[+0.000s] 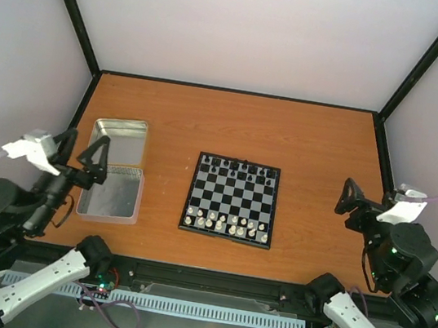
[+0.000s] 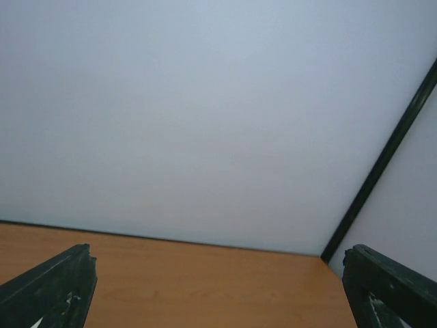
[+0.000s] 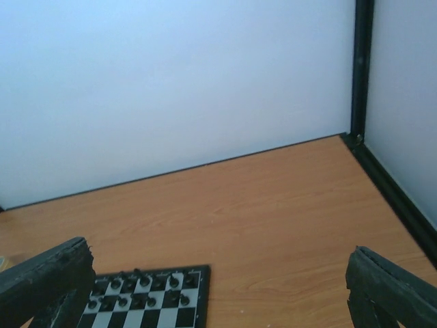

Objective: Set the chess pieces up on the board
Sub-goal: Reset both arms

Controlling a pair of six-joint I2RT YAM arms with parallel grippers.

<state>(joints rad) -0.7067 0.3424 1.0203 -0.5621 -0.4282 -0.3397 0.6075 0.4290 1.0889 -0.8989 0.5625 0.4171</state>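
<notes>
The board [image 1: 231,200] lies flat in the middle of the table. Black pieces [image 1: 237,168] stand in its far rows and cream-white pieces [image 1: 225,225] in its near rows. Its far right corner with black pieces [image 3: 140,287] shows in the right wrist view. My left gripper [image 1: 81,153] is open and empty, raised over the left side near the tin. My right gripper [image 1: 359,201] is open and empty, raised at the right of the board. The left wrist view shows only bare table and wall between its fingers [image 2: 54,287].
A shiny metal tin [image 1: 116,170] with its open lid lies left of the board, under my left gripper. Black frame posts and white walls close the table at the back and sides.
</notes>
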